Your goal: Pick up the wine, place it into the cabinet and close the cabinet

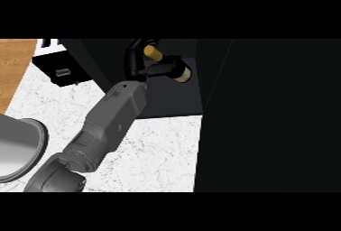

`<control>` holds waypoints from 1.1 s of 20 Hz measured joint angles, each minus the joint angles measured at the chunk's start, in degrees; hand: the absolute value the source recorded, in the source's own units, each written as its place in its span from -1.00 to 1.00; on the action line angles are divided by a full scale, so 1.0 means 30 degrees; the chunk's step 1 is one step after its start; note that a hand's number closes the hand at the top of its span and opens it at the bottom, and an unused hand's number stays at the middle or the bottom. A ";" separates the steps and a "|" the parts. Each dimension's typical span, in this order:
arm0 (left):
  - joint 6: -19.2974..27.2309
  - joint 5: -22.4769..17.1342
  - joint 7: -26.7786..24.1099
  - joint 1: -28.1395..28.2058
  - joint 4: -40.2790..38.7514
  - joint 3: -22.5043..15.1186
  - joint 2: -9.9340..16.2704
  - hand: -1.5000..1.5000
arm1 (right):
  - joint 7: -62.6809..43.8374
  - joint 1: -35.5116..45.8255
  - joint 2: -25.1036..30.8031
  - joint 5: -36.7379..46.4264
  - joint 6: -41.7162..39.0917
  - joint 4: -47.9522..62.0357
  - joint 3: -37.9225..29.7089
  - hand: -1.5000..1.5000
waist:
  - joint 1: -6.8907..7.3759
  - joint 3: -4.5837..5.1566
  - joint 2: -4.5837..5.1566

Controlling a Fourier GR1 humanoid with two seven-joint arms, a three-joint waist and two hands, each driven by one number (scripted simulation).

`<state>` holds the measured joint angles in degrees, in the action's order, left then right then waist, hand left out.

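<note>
The wine bottle (pixel 170 67) is held tilted inside the dark cabinet (pixel 180 97), its long axis running from the yellow cap at upper left to its base at the right. The left hand (pixel 138 63) reaches into the cabinet with its fingers (pixel 133 53) at the bottle's body. The cabinet door (pixel 273 117) stands open at the right, closing off that side. A white bench (pixel 160 149) lies below, open in the middle. A grey bowl (pixel 20 149) sits at its left edge, and a black box (pixel 61 67) at upper left.
</note>
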<state>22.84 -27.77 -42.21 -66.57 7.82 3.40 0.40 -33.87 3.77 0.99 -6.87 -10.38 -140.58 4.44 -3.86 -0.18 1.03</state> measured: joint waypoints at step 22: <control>0.1420 0.1093 -0.1331 0.0834 -0.0717 -0.0074 -0.0082 -1.00 | 0.0233 0.0300 -0.0202 0.0075 0.0095 0.0254 0.0634 -1.00 | -0.0221 0.0007 0.0132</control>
<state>27.10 -24.49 -46.20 -64.07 5.67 3.17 0.15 -33.18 4.67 0.39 -6.64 -10.10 -139.82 6.34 -4.52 -0.15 1.43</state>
